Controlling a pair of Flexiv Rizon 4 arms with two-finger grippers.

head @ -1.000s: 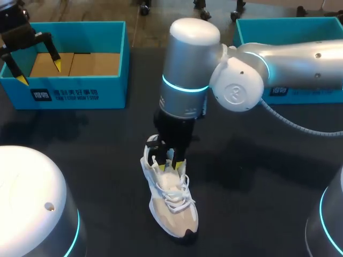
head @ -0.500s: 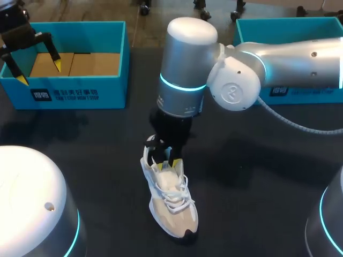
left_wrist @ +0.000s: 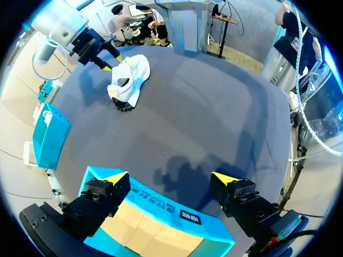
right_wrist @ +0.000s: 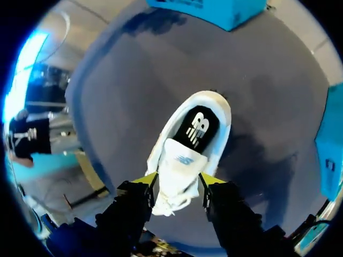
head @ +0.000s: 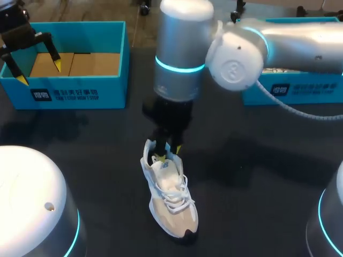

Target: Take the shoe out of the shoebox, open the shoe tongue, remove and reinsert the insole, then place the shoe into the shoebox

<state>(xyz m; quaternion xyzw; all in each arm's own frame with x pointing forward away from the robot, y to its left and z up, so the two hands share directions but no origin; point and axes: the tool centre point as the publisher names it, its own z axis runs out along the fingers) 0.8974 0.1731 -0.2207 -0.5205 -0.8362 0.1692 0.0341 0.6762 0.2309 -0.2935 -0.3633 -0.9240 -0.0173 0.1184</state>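
Sneaker [head: 170,206], white and laced, stands on its sole on the dark surface [head: 257,176], well apart from the teal shoebox [head: 80,93] at the far left. The take-out step therefore looks done, and the shoe sits in open space where an arm can come at it from above. Its toe points toward the robot and its heel opening away, so the throat faces up. My right arm [head: 289,48] reaches past the middle and hangs the right jaws straight down over the collar, at the top of the tongue [right_wrist: 179,160]. In the right wrist view the tongue and upper laces lie between the two yellow tips, with the dark insole [right_wrist: 199,127] showing in the heel opening just ahead. Whether the right jaws pinch the tongue or only flank it I cannot tell. I judge this to be the tongue-opening step: the insole is seated in the shoe, and the tongue has to be drawn clear before anything can get under it. The left jaws are spread wide and hold nothing, poised above the brown cardboard lining [head: 91,63] of the shoebox, probably kept there out of the right arm's way. A second teal box [head: 300,93] stands at the far right, partly behind the right arm.
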